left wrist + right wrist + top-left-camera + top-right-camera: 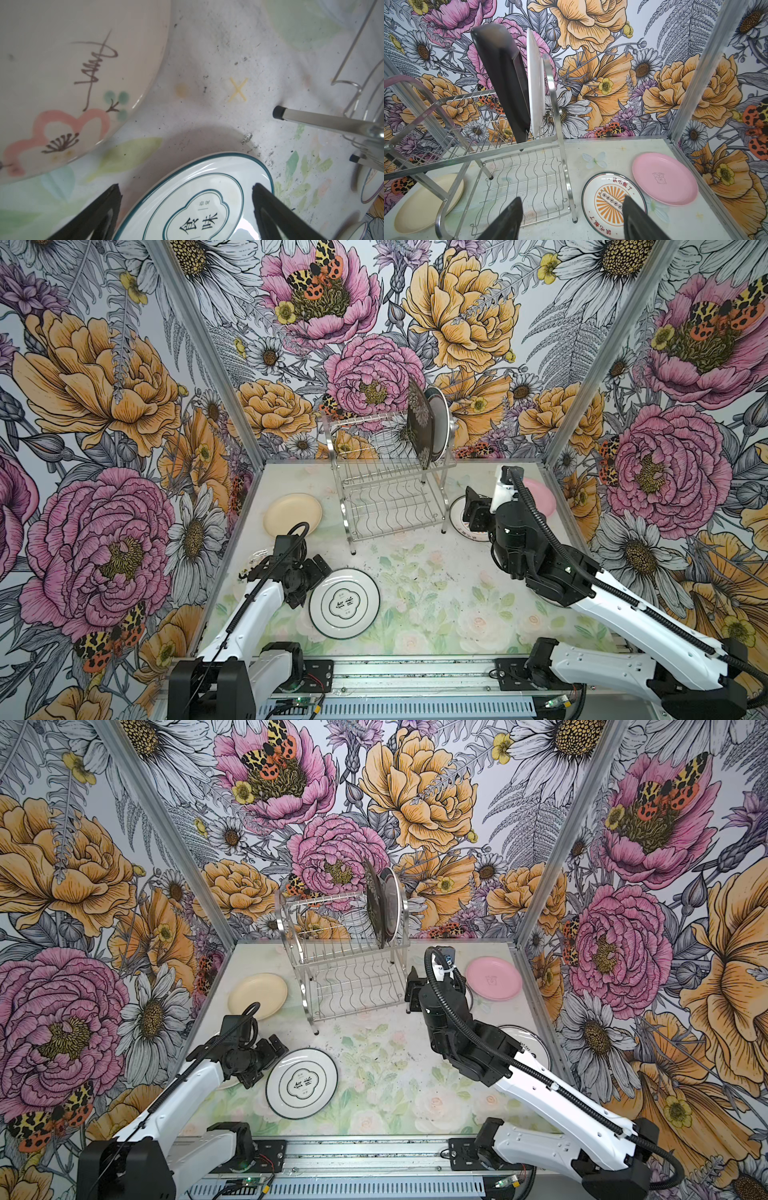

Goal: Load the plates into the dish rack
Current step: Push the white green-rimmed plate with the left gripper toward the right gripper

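1. The dish rack (374, 472) stands at the back of the worktop (436, 593). A black square plate (419, 427) and a white round plate (441, 418) stand upright at the right end of its upper tier.
2. The left claw (186, 193) has its jaws wide apart at the edge of the teal-rimmed plate (344, 603), which lies flat near the front.
3. The right claw (572, 205), jaws apart and gripping nothing, hangs beside the rack's right end, near the sunburst plate (612, 203).
4. A cream plate (293, 514) lies flat left of the rack, a pink plate (493, 977) back right, and a flower-painted plate (62, 93) beside the left claw.

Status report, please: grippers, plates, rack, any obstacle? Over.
Left gripper open at teal-rimmed white plate edge. Right gripper open, empty. Steel wire rack: black square plate, white round plate upright. Nothing blocking.
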